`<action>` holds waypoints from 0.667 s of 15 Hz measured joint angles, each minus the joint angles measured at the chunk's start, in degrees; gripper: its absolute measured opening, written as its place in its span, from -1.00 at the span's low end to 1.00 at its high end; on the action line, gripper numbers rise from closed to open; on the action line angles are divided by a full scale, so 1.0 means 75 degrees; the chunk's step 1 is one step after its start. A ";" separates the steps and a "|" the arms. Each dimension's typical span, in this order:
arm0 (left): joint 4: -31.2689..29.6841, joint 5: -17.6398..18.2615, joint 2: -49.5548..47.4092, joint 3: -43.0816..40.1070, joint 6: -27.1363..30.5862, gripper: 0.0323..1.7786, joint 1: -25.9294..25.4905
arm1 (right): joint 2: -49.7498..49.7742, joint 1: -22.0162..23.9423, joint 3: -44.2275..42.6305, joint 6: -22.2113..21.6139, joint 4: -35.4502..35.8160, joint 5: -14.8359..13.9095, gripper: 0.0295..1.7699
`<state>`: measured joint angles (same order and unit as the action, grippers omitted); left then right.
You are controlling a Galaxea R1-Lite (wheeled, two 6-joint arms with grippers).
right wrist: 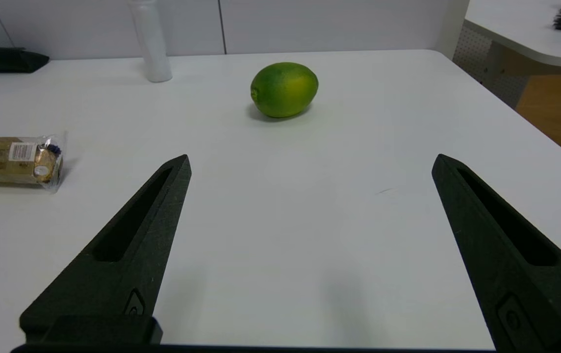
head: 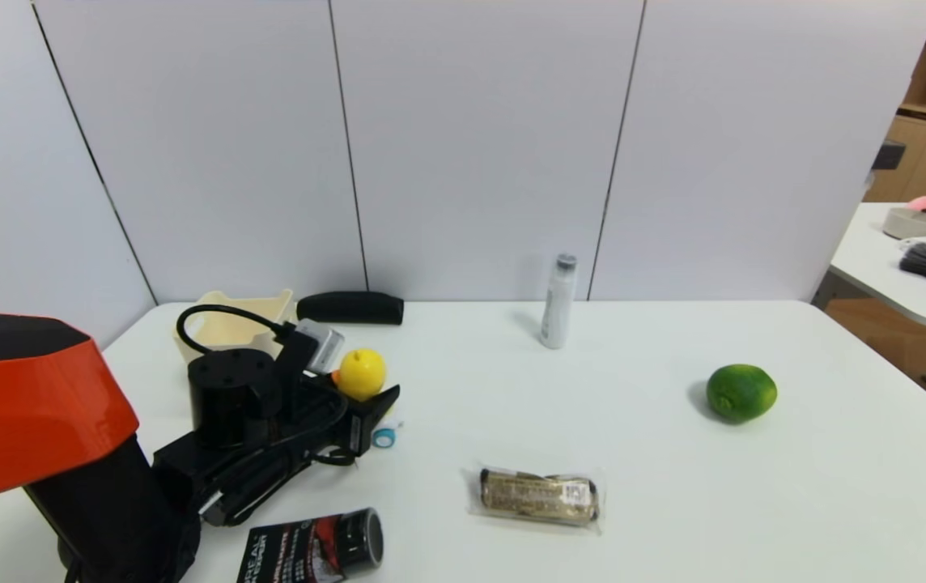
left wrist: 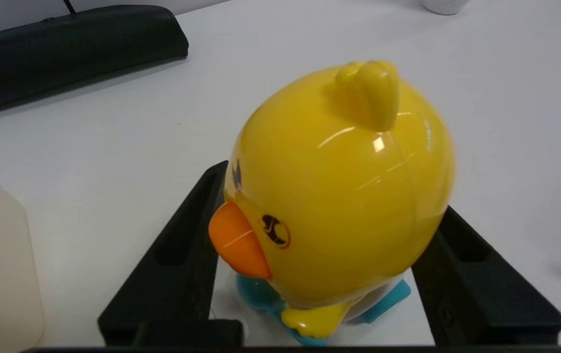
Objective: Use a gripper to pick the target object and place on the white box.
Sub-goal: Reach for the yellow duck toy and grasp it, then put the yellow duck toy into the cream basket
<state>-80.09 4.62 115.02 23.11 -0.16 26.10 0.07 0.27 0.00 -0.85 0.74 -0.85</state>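
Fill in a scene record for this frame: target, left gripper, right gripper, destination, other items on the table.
target: yellow toy duck with orange beak, on the table
left gripper: left gripper at the duck, one finger on either side of it; firm grip not certain
right gripper: right gripper idle over the right part of the table, fingers wide apart, nothing between them
destination: cream-white plastic tub, at the table's far left, behind the left arm
other items: black case; white capped bottle; green lime; wrapped gold pack; black L'Oréal package

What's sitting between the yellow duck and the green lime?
Bare tabletop: in the head view, nothing stands straight between the duck and the lime.
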 joint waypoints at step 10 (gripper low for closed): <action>-0.0099 -0.0010 0.0005 -0.0013 0.0000 -0.59 0.0000 | 0.0000 0.0000 0.0000 0.0000 0.0000 -0.0003 0.92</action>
<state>-80.84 4.55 115.05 23.02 -0.16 26.10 0.07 0.27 0.00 -0.85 0.74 -0.88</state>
